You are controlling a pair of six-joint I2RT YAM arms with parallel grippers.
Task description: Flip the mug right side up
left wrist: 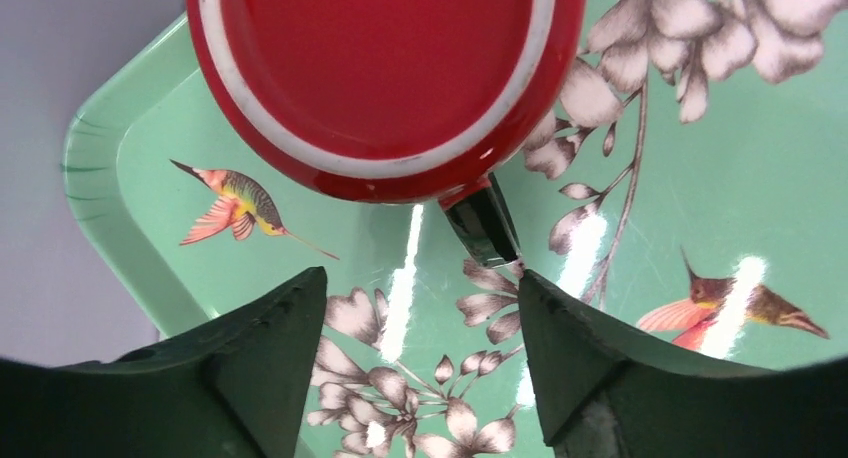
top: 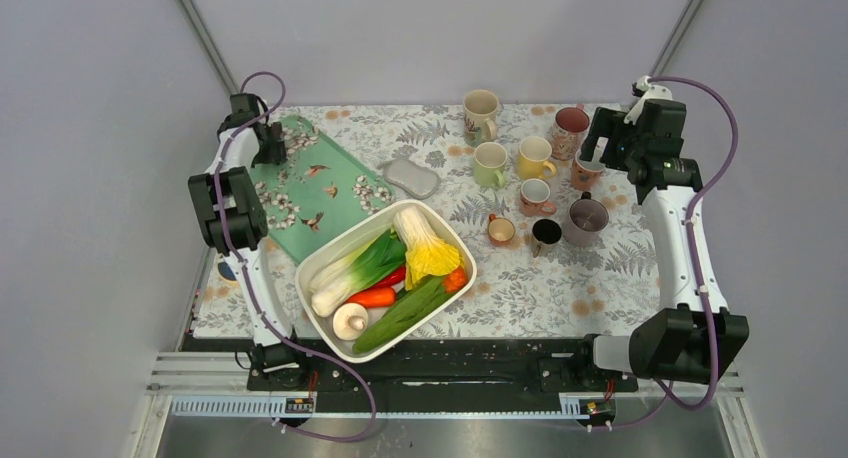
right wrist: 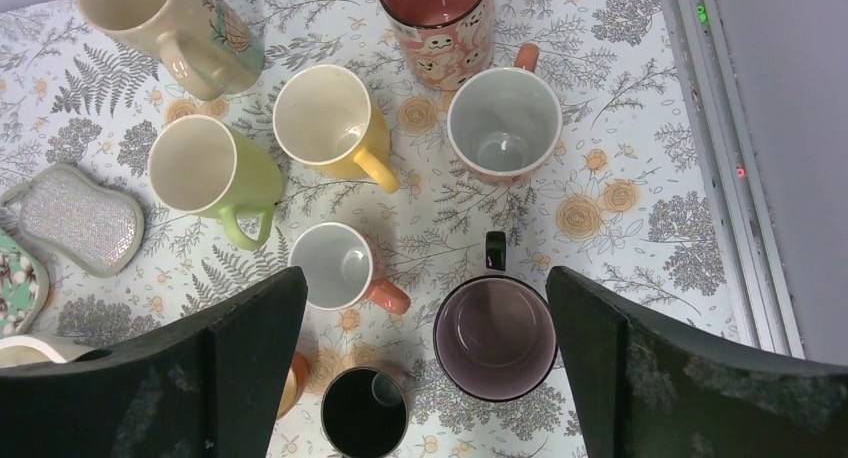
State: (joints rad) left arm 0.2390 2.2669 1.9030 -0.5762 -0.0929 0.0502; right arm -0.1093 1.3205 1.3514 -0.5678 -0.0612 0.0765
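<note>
- Mug [left wrist: 385, 68]: red, white-ringed base up, on the tray [left wrist: 700, 228], far left; dark handle [left wrist: 483, 223] points toward the left gripper's fingers.
- Left gripper [left wrist: 422, 278]: jaws wide, empty; mug just ahead of its fingertips. Nearer arm.
- Right gripper [right wrist: 425, 298]: wide, empty, above upright mugs [right wrist: 340, 118], far right, well apart from the task mug.

The red mug [left wrist: 385, 68] is glazed, smooth and glossy, with a duller white ring around its base. The green tray [left wrist: 720, 228] shines hard, streaks of glare lying on its slick surface. The flowered tablecloth [right wrist: 620, 178] looks matt and flat. The grey sponge [right wrist: 75, 218] glitters, rough-grained. The purple mug [right wrist: 495, 338] has a wet-looking gloss inside
</note>
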